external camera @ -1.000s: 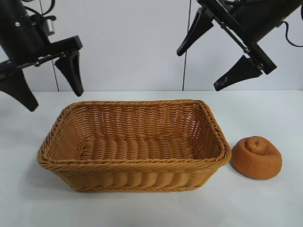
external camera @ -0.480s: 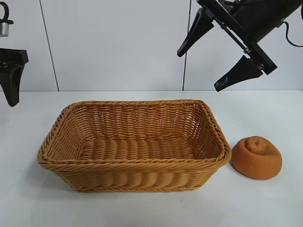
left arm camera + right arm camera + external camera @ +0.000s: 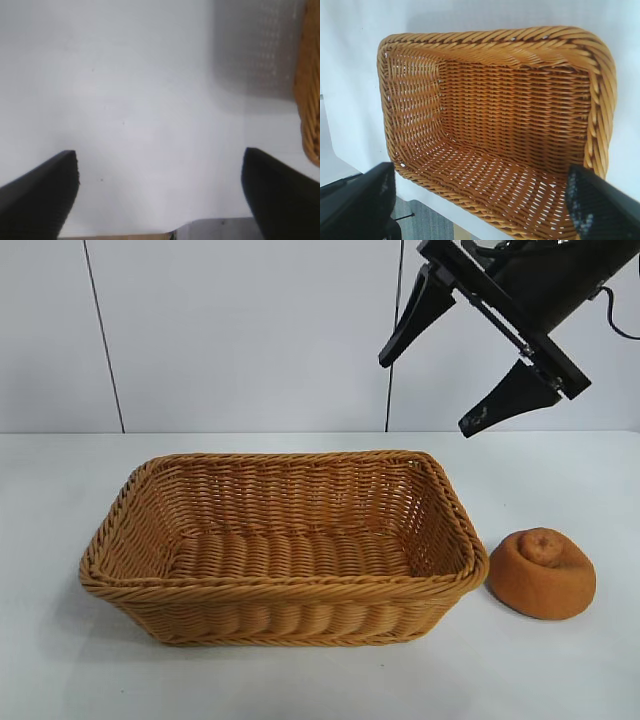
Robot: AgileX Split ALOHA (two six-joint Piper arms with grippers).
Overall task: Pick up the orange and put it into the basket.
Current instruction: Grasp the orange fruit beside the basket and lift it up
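- Exterior view shows the right gripper [image 3: 478,348] hanging high over the far right part of the table [image 3: 560,670], fingers spread wide, tilted down toward the basket [image 3: 282,592], holding nothing.
- Left wrist view shows the left gripper [image 3: 160,192] spread wide over bare tabletop near the table's left edge, gripping nothing, with a strip of the basket's rim just beside it.
- Right wrist view looks into the basket: only woven floor and sloping walls, nothing inside.
- The basket stands mid-table, toward the near edge.
- The orange [image 3: 541,573] sits on the table just beside the basket's right end, apart from both grippers.
- Open tabletop lies right of the orange and along the near edge.
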